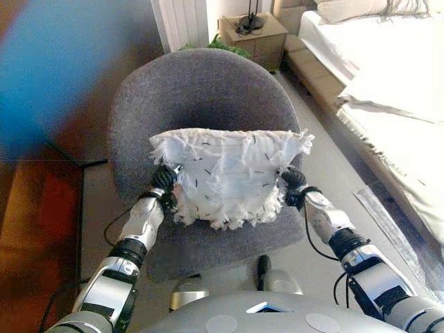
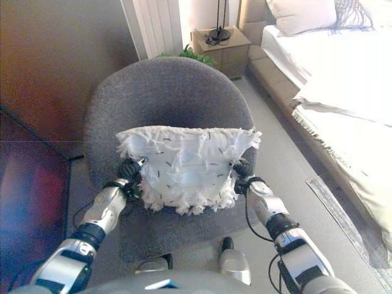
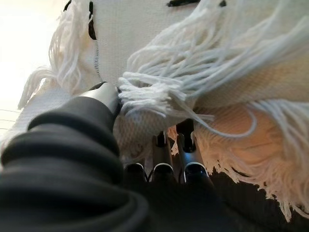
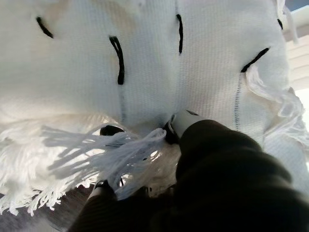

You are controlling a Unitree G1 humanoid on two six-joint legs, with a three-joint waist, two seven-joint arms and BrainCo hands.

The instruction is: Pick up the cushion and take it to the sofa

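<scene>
A white fringed cushion [image 1: 229,177] with short black stitches is held upright just above the seat of a grey round chair [image 1: 201,90]. My left hand [image 1: 164,179] grips its left edge. In the left wrist view the thumb [image 3: 104,94] presses the cushion [image 3: 217,58] from one side and the fingers [image 3: 186,166] reach under the fringe. My right hand [image 1: 295,182] grips the right edge. The right wrist view shows its thumb [image 4: 186,121] pushed into the cushion [image 4: 145,58], with the fingers mostly hidden under the fringe. The grey chair is the sofa of the task.
A bed [image 1: 395,69] with white bedding runs along the right. A wooden bedside table [image 1: 253,35] stands behind the chair, with a radiator [image 1: 184,21] and a green plant [image 1: 222,45] beside it. A rug [image 1: 395,208] lies at the right; a dark red surface [image 1: 35,229] fills the left.
</scene>
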